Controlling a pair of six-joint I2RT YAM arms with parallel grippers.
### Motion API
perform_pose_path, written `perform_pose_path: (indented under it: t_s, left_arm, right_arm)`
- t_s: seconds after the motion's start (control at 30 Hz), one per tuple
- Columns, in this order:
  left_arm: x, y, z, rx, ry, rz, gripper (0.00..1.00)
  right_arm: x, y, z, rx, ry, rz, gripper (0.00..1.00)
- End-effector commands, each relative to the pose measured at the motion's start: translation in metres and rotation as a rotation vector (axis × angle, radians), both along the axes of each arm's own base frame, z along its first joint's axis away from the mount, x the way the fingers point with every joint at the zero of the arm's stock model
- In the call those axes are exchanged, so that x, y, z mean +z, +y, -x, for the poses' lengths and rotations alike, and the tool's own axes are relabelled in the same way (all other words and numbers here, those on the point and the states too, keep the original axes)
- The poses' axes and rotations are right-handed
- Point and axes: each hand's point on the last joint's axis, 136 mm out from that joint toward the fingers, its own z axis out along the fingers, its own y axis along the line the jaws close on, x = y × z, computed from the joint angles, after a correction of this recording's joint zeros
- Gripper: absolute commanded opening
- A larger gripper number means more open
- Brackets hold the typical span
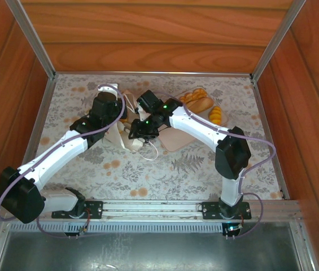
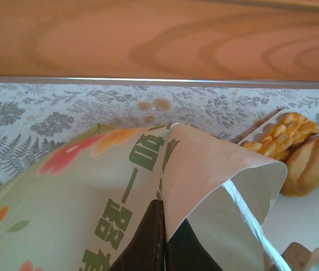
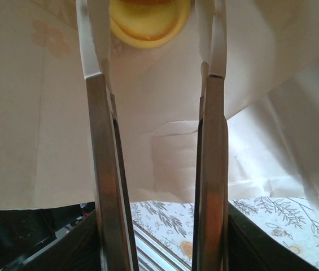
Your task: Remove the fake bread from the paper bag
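Bread (image 1: pixel 196 100) is partly out: several golden pieces sit on the beige tray (image 1: pixel 173 141) toward the back of the table (image 1: pixel 165 175), among them a braided loaf (image 2: pixel 286 132) and a plump round roll (image 2: pixel 313 164). That part of the job looks done.

Not all of it, though. Deep inside the paper bag (image 2: pixel 91 192) there's one more glossy yellow-orange piece (image 3: pixel 145 25), lying against the white paper at the far end. The right gripper (image 3: pixel 153 62) is inside the bag, jaws parted a moderate way, and that piece sits just beyond the tips, not gripped. The left gripper (image 2: pixel 164 231) is pinched tight on the bag's rim, holding the mouth up and open.

The bag sits beside the tray. It is white inside, printed outside with flowers and green lettering, and looks creased and soft. The bread looks shiny, hard and toy-like. Whether more hides in the bag, I can't tell.
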Motion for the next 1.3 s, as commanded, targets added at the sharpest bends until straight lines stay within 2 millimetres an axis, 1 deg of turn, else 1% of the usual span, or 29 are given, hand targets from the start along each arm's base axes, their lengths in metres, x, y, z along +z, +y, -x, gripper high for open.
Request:
perform_pose_path:
  t_s: [0.0, 0.2, 0.33, 0.43, 0.57, 0.7, 0.77, 0.87, 0.93, 1.0, 1.13, 1.2, 1.23, 1.27]
  left_arm:
    - [0.008, 0.002, 0.0, -0.002, -0.025, 0.028, 0.0]
    - [0.014, 0.0, 0.001, -0.016, -0.035, 0.038, 0.0]
    - [0.011, -0.002, 0.001, -0.026, -0.022, 0.029, 0.0]
    - [0.011, -0.004, 0.002, -0.036, -0.016, 0.026, 0.0]
    - [0.017, -0.008, 0.003, -0.063, -0.025, 0.044, 0.0]
    - [0.013, -0.008, 0.004, -0.062, -0.001, 0.033, 0.0]
    - [0.012, -0.008, 0.004, -0.06, 0.002, 0.038, 0.0]
    - [0.01, -0.011, 0.004, -0.069, 0.004, 0.057, 0.0]
    - [0.011, -0.013, 0.004, -0.078, 0.005, 0.066, 0.0]
    - [0.011, -0.014, 0.005, -0.082, 0.008, 0.065, 0.0]
    - [0.009, -0.012, 0.005, -0.081, 0.01, 0.049, 0.0]
    - [0.009, -0.012, 0.006, -0.089, 0.002, 0.036, 0.0]
    - [0.01, -0.01, 0.007, -0.088, -0.006, 0.028, 0.0]
    - [0.011, -0.009, 0.007, -0.088, -0.012, 0.021, 0.0]
  right_arm:
    - [0.014, 0.013, -0.009, 0.006, -0.002, -0.075, 0.49]
    - [0.017, 0.019, -0.017, 0.015, -0.031, -0.106, 0.49]
    - [0.02, 0.023, -0.015, 0.028, -0.033, -0.135, 0.49]
    - [0.014, 0.02, -0.017, 0.018, -0.031, -0.116, 0.5]
    - [0.005, 0.021, -0.022, 0.003, -0.02, -0.099, 0.51]
    - [-0.009, 0.016, -0.024, -0.018, 0.012, -0.046, 0.53]
    - [-0.01, 0.017, -0.023, -0.015, 0.02, -0.049, 0.53]
    - [-0.01, 0.016, -0.028, -0.02, 0.003, -0.04, 0.52]
    - [-0.012, 0.016, -0.031, -0.019, -0.004, -0.025, 0.5]
    - [-0.01, 0.018, -0.033, -0.011, -0.013, -0.027, 0.45]
    - [-0.008, 0.016, -0.034, -0.004, -0.035, -0.013, 0.27]
    - [-0.006, 0.01, -0.035, -0.003, -0.058, 0.004, 0.24]
    - [-0.004, 0.008, -0.034, -0.003, -0.066, 0.008, 0.2]
    - [0.0, 0.006, -0.032, 0.002, -0.078, 0.005, 0.17]
